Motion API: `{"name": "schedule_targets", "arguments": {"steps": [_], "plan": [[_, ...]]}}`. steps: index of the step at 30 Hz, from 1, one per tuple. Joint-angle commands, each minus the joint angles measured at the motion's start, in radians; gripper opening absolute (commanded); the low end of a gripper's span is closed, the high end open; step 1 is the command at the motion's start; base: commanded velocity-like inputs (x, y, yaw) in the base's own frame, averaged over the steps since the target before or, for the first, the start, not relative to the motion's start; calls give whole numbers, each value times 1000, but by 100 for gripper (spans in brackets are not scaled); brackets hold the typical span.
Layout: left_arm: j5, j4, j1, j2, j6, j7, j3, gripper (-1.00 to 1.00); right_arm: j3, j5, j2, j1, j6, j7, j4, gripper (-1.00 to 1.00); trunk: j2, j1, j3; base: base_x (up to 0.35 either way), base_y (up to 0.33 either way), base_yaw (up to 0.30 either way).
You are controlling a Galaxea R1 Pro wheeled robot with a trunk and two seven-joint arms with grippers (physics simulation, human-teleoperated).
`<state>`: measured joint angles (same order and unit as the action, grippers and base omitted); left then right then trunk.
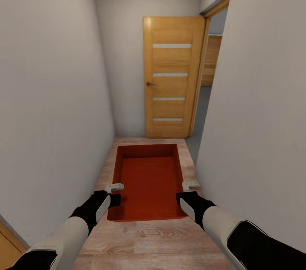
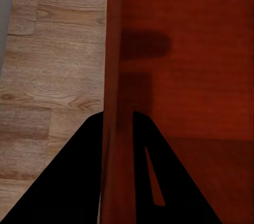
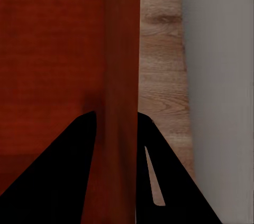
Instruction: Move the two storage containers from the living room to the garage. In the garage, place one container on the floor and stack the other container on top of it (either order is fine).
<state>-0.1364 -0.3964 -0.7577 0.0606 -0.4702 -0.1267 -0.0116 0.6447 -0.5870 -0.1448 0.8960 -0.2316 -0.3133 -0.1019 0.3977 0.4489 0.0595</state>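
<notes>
One orange-red storage container (image 1: 148,181) hangs level in front of me over a light wood-plank corridor floor (image 1: 148,236). My left gripper (image 1: 114,197) is shut on its left wall (image 2: 114,76), one black finger (image 2: 79,182) outside and the other inside. My right gripper (image 1: 183,197) is shut on its right wall (image 3: 121,49) in the same way, with the outer finger (image 3: 169,182) on the wall side of the corridor. The bin is open-topped and holds nothing.
I stand in a narrow corridor between plain grey-white walls (image 1: 46,104), close on both sides. A wooden panel door (image 1: 172,77) stands open at the far end. Beside it, a doorway (image 1: 208,83) in the right wall shows grey floor and wood panelling beyond.
</notes>
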Motion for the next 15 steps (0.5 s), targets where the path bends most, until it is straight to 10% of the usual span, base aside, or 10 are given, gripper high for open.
{"name": "schedule_targets", "arguments": {"steps": [1,15], "plan": [[18,1,0,5,-8,-13,7,-100,-5,33,-4,1,-8,-6,-11,-100,2,1,2,322,0,0],[17,1,0,5,-8,-13,7,-100,-5,33,-4,1,-8,-6,-12,-100,2,1,2,322,0,0]]}}
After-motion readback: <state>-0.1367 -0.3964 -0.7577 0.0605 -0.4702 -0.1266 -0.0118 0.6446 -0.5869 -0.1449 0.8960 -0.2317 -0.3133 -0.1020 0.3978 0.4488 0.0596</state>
